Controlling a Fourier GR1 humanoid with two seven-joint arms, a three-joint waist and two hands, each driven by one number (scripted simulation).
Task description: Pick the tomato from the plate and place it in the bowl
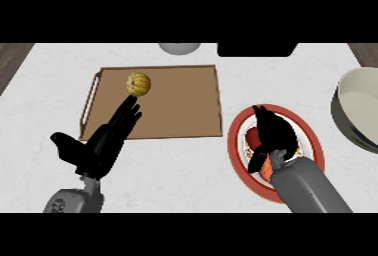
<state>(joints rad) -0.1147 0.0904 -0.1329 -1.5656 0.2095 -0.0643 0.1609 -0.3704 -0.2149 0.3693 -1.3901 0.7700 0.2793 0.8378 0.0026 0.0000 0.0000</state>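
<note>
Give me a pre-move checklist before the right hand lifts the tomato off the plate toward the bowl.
1. Tomato on the red-rimmed plate: ok, partly hidden by the hand.
2. Right hand positioned over the tomato: ok.
3. Fingers closed round the tomato: cannot tell, the hand's back blocks the view.
4. Bowl in sight at the right edge, opening upward: ok.
5. Path from plate to bowl free of objects: ok, only bare counter between them.
6. Left hand out of the way, open, over the wooden tray's lower left corner: ok.
</note>
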